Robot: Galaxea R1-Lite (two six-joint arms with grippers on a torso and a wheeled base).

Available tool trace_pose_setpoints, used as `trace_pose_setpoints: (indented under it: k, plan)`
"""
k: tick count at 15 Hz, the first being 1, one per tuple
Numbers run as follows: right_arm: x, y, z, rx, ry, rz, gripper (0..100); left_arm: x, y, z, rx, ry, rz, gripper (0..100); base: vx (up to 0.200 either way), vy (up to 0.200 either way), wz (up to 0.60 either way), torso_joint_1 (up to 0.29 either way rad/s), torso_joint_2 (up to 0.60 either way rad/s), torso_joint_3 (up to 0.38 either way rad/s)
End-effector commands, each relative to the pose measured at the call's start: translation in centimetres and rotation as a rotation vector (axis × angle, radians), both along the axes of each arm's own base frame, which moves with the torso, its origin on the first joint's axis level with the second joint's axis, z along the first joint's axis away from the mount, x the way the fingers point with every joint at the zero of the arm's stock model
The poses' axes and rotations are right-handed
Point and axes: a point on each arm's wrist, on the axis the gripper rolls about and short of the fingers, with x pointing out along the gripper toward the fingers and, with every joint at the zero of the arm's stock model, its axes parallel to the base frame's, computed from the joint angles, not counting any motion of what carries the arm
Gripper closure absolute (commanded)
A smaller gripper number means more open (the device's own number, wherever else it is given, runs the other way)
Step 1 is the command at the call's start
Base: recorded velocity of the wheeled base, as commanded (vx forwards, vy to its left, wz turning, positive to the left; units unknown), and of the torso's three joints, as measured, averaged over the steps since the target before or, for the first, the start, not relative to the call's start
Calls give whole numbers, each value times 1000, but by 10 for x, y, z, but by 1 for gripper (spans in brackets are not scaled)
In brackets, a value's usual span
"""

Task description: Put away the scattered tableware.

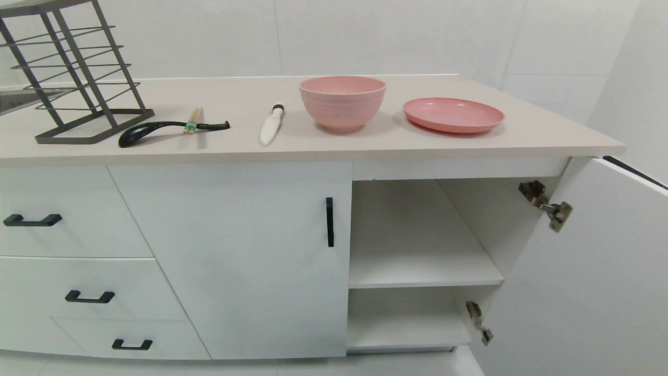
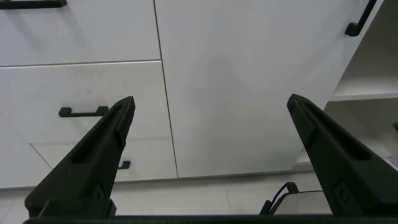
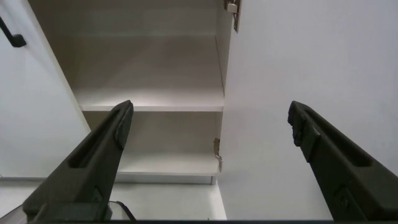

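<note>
On the beige countertop stand a pink bowl and, to its right, a flat pink plate. Left of the bowl lie a white knife with a black handle end, a black ladle and a pair of wooden chopsticks crossing it. My left gripper is open and empty, facing the white cabinet front low down. My right gripper is open and empty too, facing the open cupboard's shelves.
A black wire rack stands at the counter's far left. The right cupboard door is swung open toward me, showing two bare shelves. The left door is closed. Drawers with black handles fill the left side.
</note>
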Motion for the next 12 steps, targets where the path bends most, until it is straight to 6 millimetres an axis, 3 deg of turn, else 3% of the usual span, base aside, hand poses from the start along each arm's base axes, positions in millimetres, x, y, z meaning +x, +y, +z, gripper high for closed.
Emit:
trace_pose_setpoints:
  k: [1, 2, 5, 9, 12]
  plan:
    - [0, 0, 0, -1, 0, 1, 0, 0, 0, 0, 0, 0, 0, 0, 0, 0, 0, 0, 0, 0]
    - [0, 0, 0, -1, 0, 1, 0, 0, 0, 0, 0, 2, 0, 0, 0, 0, 0, 0, 0, 0]
    - [0, 0, 0, -1, 0, 1, 0, 0, 0, 0, 2, 0, 0, 0, 200, 0, 0, -6, 2, 1]
    - [0, 0, 0, -1, 2, 1, 0, 0, 0, 0, -2, 1, 0, 0, 0, 0, 0, 0, 0, 0]
    - [0, 0, 0, -1, 0, 1, 0, 0, 0, 0, 0, 0, -3, 0, 200, 0, 0, -4, -1, 4]
